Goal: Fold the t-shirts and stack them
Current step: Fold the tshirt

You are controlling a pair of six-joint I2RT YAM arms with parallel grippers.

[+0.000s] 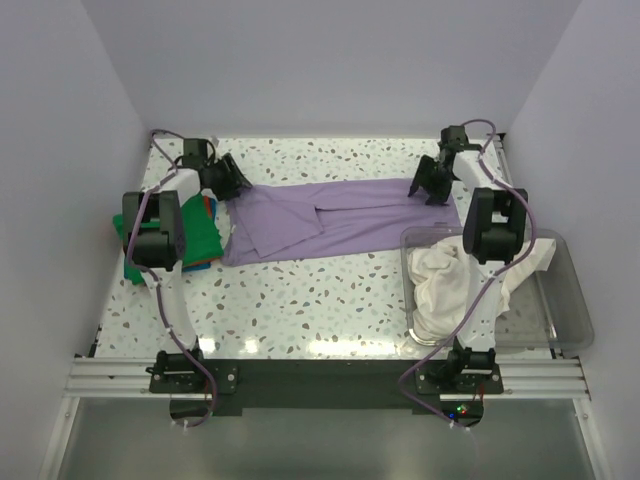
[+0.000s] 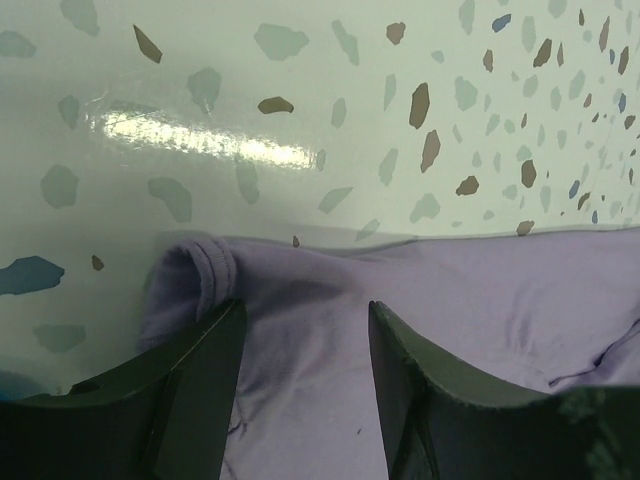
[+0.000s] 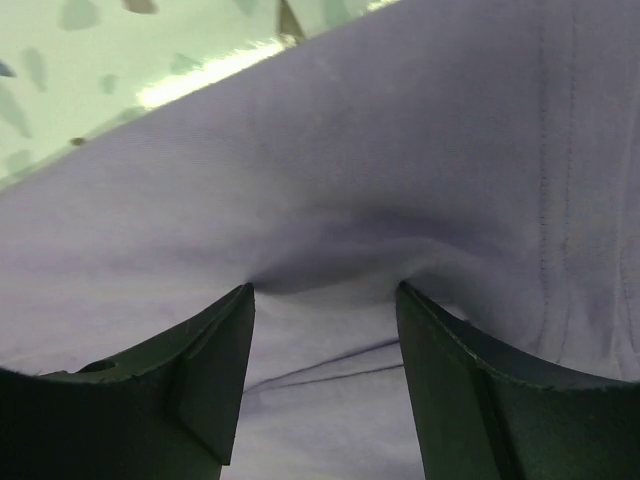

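The speckled white table fills the scene, with both arms reaching from its near edge toward the far side. Across the far middle lies the lavender t-shirt, a long band running left to right with its layers folded over one another and a looser flap spreading toward the near left. At the near right stands a clear plastic bin, and the cream white t-shirt sits crumpled inside it at its left end, part of it draped over the rim. At the left edge of the table lies the bright green t-shirt, partly hidden under the left arm, with slivers of blue and orange showing at its borders. The left gripper is down at the left end of the lavender shirt; its wrist view shows the jaws standing apart over the cloth, nothing pinched between them, and a ribbed edge of the shirt curling just beyond the left finger. The right gripper is at the shirt's right end, jaws likewise spread, the fabric dimpled into a shallow pucker between the tips but not clamped.
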